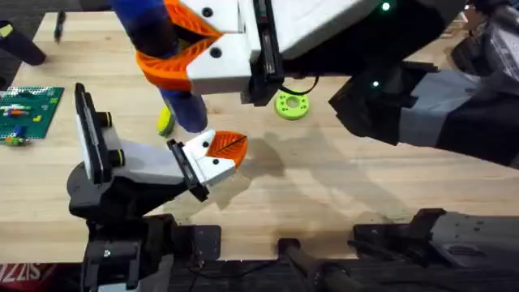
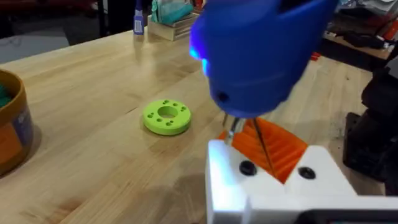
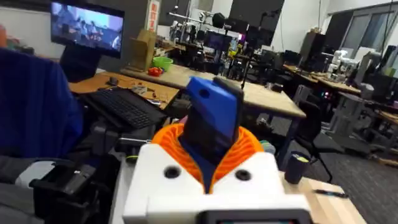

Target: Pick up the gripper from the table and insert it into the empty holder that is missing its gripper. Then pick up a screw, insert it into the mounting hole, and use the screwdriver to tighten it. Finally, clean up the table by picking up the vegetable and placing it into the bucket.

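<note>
A: On the wooden table (image 1: 340, 174), what lies at the left?

B: A green board (image 1: 28, 109) at the edge, then the left gripper (image 1: 217, 156); its orange-padded white fingers are clenched.

A: And the screwdriver?

B: The blue screwdriver (image 1: 158, 36) stands upright, clasped by the right gripper (image 1: 182, 49), its metal tip (image 2: 231, 129) down at the orange gripper (image 2: 273, 146) seated in the white holder (image 2: 273, 186).

A: Further right?

B: The yellow vegetable (image 1: 165, 122) lies just beside the screwdriver; a lime-green disc (image 1: 292, 105) sits apart. The left wrist view catches the orange bucket (image 2: 12, 121).
</note>
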